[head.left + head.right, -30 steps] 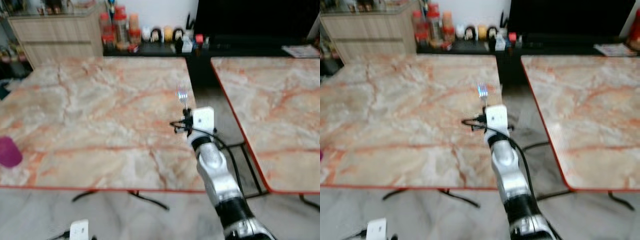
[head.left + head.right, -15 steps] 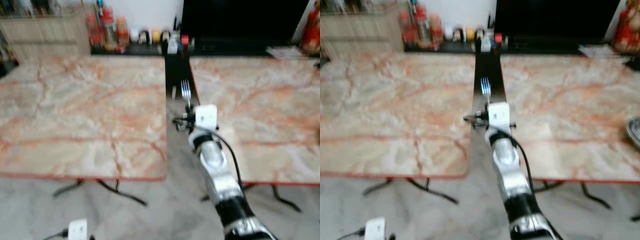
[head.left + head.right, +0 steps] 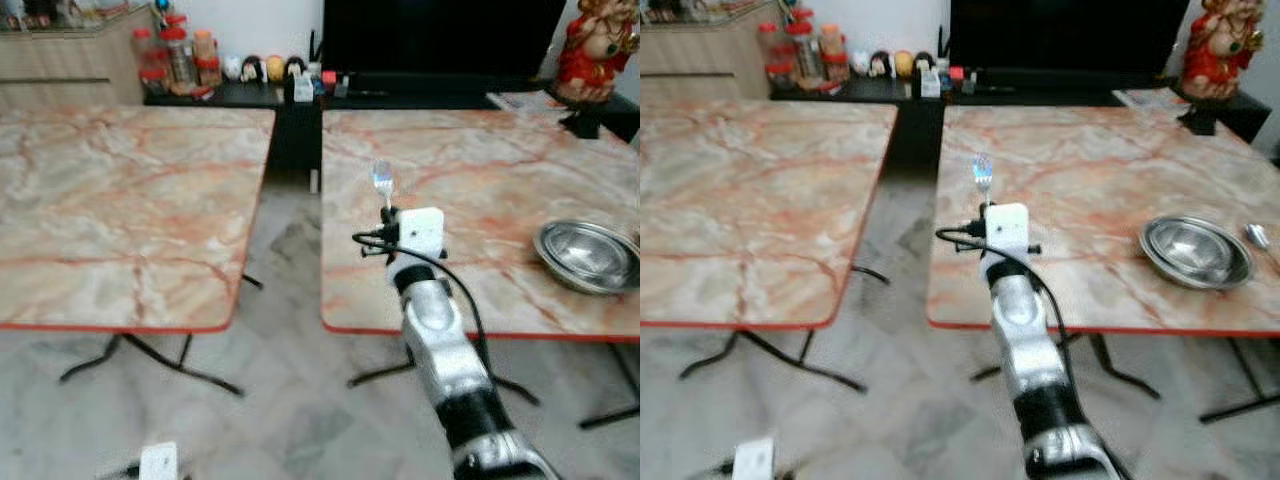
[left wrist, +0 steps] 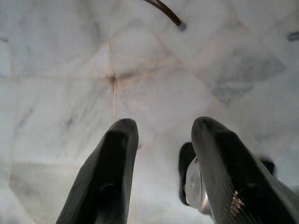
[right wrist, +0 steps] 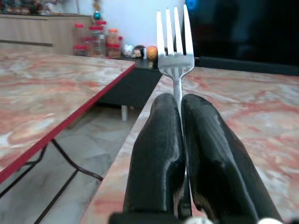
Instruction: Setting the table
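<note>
The right arm (image 3: 440,350) is stretched forward and a little up from the robot's body, its silver forearm rising to the white wrist block, and the right gripper (image 5: 181,105) at its end is clamped tight on a fork (image 5: 174,44). The two black fingers (image 5: 159,140) press together with the fork's thin handle pinched between them, and the tines point forward, about level, beyond the fingertips. Seen from the head, the fork (image 3: 382,181) hangs above the near left part of the right table (image 3: 470,170), with the gripper over the table's front edge. Well off to the fingers' right on that same marble top sits a steel bowl (image 3: 586,255), and just past it a spoon (image 3: 1257,236) lies near the table's edge. Beyond the fingertips, at the far side of the room, are a dark screen (image 3: 430,35), a row of jars (image 3: 180,60) on a low shelf and a red figurine (image 3: 592,45). To the fingers' left, across a gap of tiled floor (image 3: 280,350), stands the left table (image 3: 120,200). The left gripper (image 4: 161,154) hangs low, pointing down at the floor, its fingers (image 4: 110,172) spread apart with nothing between them.
</note>
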